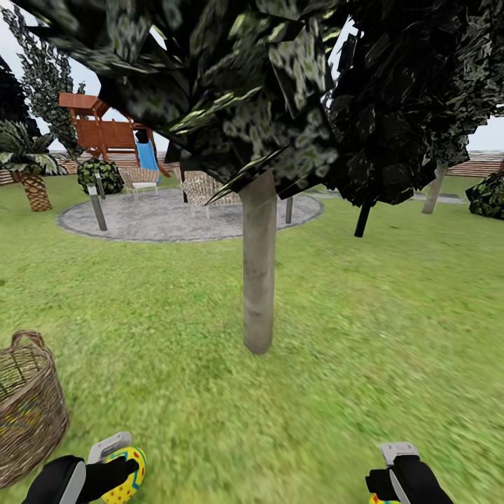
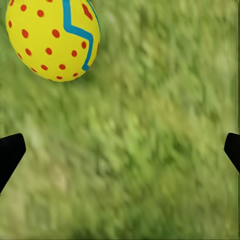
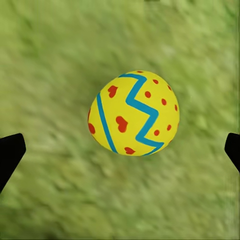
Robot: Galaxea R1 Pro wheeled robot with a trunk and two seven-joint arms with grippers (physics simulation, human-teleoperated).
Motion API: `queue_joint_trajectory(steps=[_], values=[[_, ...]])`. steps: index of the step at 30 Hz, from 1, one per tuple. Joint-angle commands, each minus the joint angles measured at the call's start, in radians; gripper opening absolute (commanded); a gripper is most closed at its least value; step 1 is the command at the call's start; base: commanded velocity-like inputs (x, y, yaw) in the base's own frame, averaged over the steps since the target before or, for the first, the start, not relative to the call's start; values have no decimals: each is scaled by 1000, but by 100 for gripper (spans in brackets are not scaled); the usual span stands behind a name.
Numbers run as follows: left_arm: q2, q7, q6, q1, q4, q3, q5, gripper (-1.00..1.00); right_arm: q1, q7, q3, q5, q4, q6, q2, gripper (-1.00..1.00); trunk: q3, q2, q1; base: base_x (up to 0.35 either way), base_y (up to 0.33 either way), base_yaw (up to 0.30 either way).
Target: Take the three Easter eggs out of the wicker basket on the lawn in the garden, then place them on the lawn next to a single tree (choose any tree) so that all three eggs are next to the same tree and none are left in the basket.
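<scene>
Two Easter eggs (image 3: 134,113) (image 2: 52,37) lie on lawn (image 1: 364,336) beneath spread, released left gripper (image 2: 120,150) and right gripper (image 3: 120,150); wicker basket (image 1: 28,409) beside.

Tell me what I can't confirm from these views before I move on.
- Third egg: head view, basket interior mostly hidden by its wall and the frame edge.
- Right-side egg: head view, cut off by the bottom edge, behind the right gripper.
- Left-side egg: left wrist view, cut off at the edge.
- Tree: crown hides the garden beyond.
</scene>
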Motion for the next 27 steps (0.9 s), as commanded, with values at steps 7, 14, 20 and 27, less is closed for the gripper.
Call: queue_joint_trajectory(steps=[7, 14, 20, 27], values=[[0, -6, 5, -1, -1, 1, -3, 100, 0, -1, -2, 0, -1, 5, -2, 100, 21, 49, -27, 0, 0, 0], [0, -5, 5, -1, 1, 2, -4, 100, 0, -1, 1, 9, 0, 5, 0, 100, 44, 98, -54, 0, 0, 0], [0, -4, 4, -1, 2, 1, -4, 100, 0, 1, 1, 6, 0, 5, 0, 100, 63, 140, -77, 0, 0, 0], [0, -4, 3, -1, 2, 1, -4, 100, 0, 1, 1, 4, 0, 5, 0, 100, 85, 189, -104, 0, 0, 0]])
